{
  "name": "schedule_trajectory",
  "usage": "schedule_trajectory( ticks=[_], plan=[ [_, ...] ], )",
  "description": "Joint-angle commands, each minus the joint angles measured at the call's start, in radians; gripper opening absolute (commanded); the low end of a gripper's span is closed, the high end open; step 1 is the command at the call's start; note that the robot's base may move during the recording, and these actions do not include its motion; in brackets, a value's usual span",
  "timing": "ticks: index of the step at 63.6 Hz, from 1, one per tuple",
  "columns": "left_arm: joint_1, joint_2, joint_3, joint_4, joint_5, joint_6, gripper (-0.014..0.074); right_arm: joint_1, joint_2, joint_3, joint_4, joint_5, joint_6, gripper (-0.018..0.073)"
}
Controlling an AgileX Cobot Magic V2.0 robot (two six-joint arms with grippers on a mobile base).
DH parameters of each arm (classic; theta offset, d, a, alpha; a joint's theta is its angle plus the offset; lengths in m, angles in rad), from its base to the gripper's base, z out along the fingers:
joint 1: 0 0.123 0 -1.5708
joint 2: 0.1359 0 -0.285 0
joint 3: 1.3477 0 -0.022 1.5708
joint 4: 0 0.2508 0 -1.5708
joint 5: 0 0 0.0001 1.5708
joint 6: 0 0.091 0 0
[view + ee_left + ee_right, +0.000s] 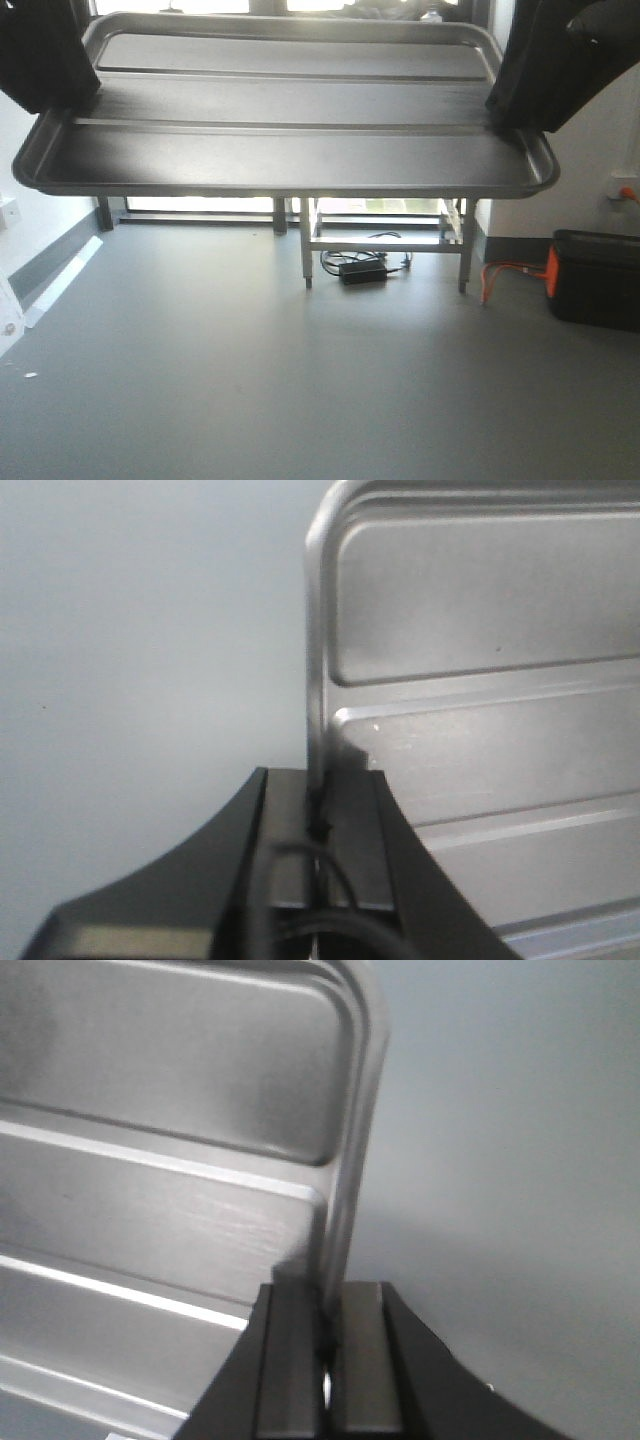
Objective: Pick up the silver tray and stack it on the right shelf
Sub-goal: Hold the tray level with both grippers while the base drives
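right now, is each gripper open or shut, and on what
Left gripper: shut on the left rim of the shiny rectangular silver metal tray.
Right gripper: shut on its right rim.

A smooth grey floor [250, 380] fills the lower half of the front view. Towards the back stands a low grey metal frame on thin legs [385, 243], with a flat black power brick [362, 271] and loose dark cables on the floor between its legs. At right a black case with an orange edge [600, 280] sits against the white wall [600, 140], beside a thin orange cable [500, 275]. Above the case is what looks like a wall socket [622, 183], too washed out to be sure.
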Motion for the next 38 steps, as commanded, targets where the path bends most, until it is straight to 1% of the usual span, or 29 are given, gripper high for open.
schedule_trajectory(
  ticks=[1, 38],
  plan=[
    [-0.005, -0.028, -0.033, 0.028, -0.021, 0.008, -0.0093, -0.008, -0.031, -0.029, -0.025, -0.032, -0.02, 0.0056],
    [-0.005, -0.028, -0.033, 0.028, -0.021, 0.008, -0.0093, -0.008, -0.031, -0.029, -0.025, -0.031, -0.02, 0.0056]
  ],
)
